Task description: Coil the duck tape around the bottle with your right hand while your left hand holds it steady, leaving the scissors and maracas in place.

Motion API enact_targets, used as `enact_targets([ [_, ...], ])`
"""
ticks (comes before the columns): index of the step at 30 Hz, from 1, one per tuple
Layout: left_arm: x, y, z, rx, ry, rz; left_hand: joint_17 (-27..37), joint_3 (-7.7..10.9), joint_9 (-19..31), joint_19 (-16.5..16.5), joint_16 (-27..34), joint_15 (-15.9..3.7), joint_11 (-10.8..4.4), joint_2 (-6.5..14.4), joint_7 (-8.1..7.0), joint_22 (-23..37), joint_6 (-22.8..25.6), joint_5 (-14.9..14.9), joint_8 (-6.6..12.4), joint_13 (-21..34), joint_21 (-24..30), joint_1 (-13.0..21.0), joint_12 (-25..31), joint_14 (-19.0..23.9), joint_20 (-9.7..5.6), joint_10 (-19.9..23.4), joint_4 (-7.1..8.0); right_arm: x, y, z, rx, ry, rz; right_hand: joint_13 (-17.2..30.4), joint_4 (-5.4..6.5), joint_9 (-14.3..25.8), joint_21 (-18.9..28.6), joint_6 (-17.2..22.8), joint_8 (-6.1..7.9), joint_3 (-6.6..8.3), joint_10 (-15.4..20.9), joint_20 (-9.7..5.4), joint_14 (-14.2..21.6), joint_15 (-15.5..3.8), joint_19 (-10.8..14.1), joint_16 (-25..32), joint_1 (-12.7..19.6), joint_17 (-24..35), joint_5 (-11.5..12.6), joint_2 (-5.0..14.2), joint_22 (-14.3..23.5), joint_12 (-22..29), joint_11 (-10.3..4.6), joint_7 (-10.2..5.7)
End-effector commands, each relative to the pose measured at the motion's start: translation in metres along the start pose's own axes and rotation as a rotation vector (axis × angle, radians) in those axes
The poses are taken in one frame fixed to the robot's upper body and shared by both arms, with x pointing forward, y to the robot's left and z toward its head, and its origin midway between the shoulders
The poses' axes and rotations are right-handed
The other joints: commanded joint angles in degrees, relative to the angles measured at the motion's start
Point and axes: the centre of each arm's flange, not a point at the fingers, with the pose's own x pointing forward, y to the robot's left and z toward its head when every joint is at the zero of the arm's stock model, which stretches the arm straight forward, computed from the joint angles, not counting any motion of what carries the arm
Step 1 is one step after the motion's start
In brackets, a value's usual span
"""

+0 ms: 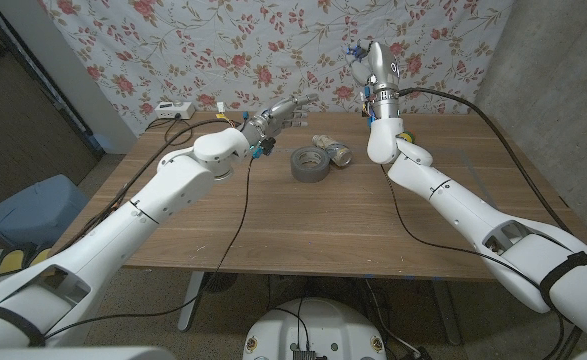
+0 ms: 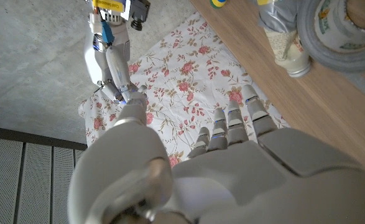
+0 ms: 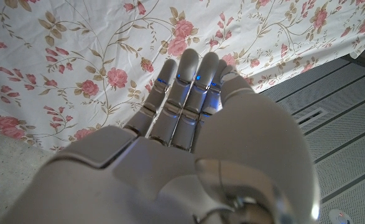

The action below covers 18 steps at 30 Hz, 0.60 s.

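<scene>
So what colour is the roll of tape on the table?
Grey; the roll of tape shows best in the head view.

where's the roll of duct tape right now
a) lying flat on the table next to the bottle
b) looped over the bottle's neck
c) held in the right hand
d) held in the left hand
a: in the head view the grey tape roll lies flat on the table beside the lying bottle, with the left hand and right hand both raised and holding nothing.
</scene>
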Motion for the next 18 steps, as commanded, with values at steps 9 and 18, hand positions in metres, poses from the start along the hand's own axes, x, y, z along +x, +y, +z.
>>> enact_targets([
  [9,-0.040,0.029,-0.001,0.386,-0.354,0.390,0.05,-0.57,-0.33,-5.68,-1.66,-2.01,-3.34,0.84,-2.42,-0.05,0.81,-0.24,0.23,-0.63,-3.37,-2.89,-1.13,-5.58,0.03,-2.95,1.28,-0.004,0.007,-0.009,0.203,0.088,0.254,-11.68,4.41,-4.45,-1.40,-15.32,-9.22,-1.17,-18.88,3.39,-13.55,-1.12,-4.32,-25.50,-9.87,-20.38,-1.77,0.72,-0.75,-16.63,4.66,-1.88],
  [18,-0.050,0.046,-0.013,0.382,-0.448,0.371,-0.50,-1.51,-0.73,-7.19,-2.49,-2.80,-3.76,0.59,-5.95,-0.22,-0.86,-0.31,-0.64,-1.96,-4.66,-5.48,-2.04,-9.65,-1.40,-5.41,2.08,-0.012,0.016,-0.021,0.446,0.161,0.397,-15.10,7.66,-6.41,-5.40,-23.26,-14.21,-3.31,-29.39,5.56,-21.90,3.71,-9.69,-32.83,-19.34,-26.14,-2.51,0.26,-0.88,-25.09,7.49,-0.28],
])
